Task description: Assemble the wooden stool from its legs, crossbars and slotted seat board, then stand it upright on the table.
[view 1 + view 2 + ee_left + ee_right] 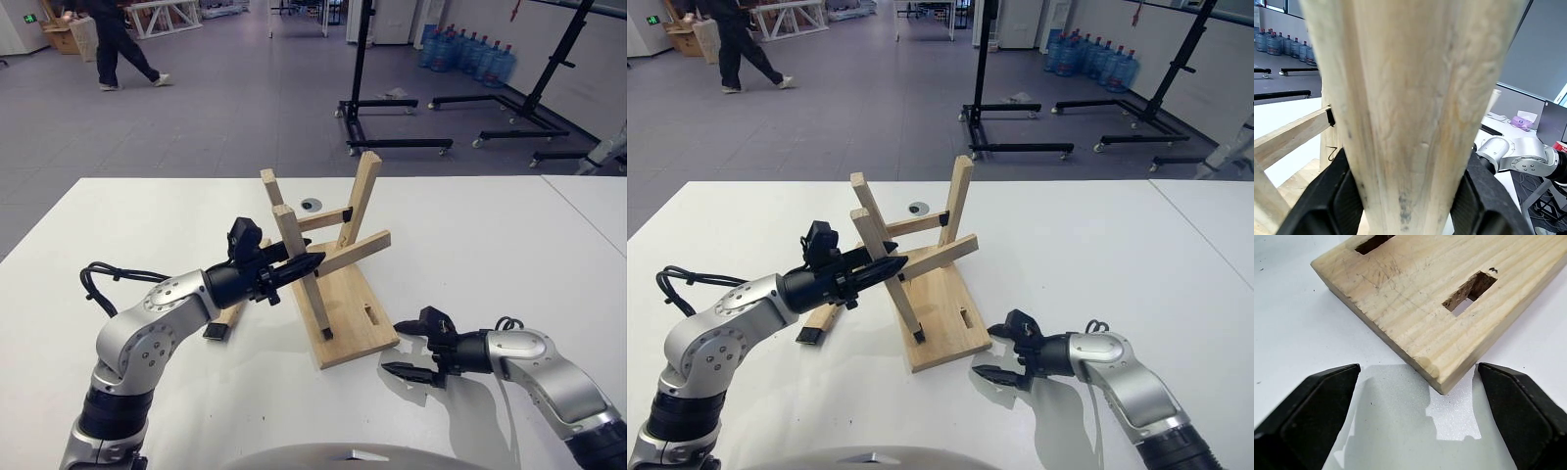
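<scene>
- Left gripper (pixel 306 266): jaws clamped on the near leg (pixel 317 308) around mid-height. Left wrist view has both pads (pixel 1332 196) pressed against the wood.
- That leg leans away from upright, with its foot end in a slot of the seat board (pixel 358 328).
- Seat board lies flat on the table (pixel 509 245), slotted face up. Its long axis runs away from the robot and slightly left.
- Two more legs (pixel 361 196) rise from the far end, tied by one crossbar.
- Right gripper (pixel 392 348): jaws wide open, holding nothing. It sits low over the table, just off the board's near right corner.
- In the right wrist view the corner (pixel 1442 377) points straight into the gap between the fingertips (pixel 1308 411), apart from both.
- Empty slot (pixel 1469 291) sits just past that corner, on the right arm's side.
- Loose leg (pixel 223 321) lies on the table under the left forearm, so the left arm is nearer but busy.
- My read: right arm should pin the board, closing across the corner.
</scene>
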